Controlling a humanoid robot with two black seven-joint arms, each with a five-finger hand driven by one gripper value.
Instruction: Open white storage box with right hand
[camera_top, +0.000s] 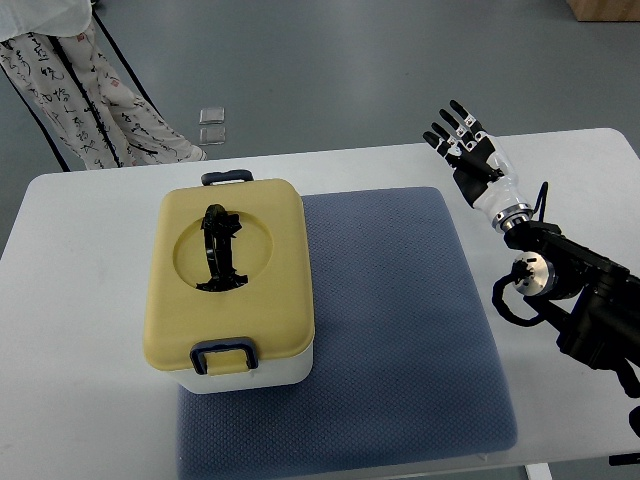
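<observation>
A white storage box (235, 288) with a pale yellow lid (270, 290) stands on the left part of a blue mat (400, 320). A black handle (218, 250) lies folded in the lid's round recess. Dark blue latches sit at the near (224, 354) and far (227, 178) ends, both down against the lid. My right hand (462, 140) hovers over the table's far right area, well to the right of the box, with fingers spread and holding nothing. Its black arm (580, 295) enters from the right edge. No left arm shows.
The white table (80, 330) carries the mat and box. A person in patterned trousers (90, 100) stands beyond the table's far left corner. Two small clear items (211, 124) lie on the grey floor behind the table.
</observation>
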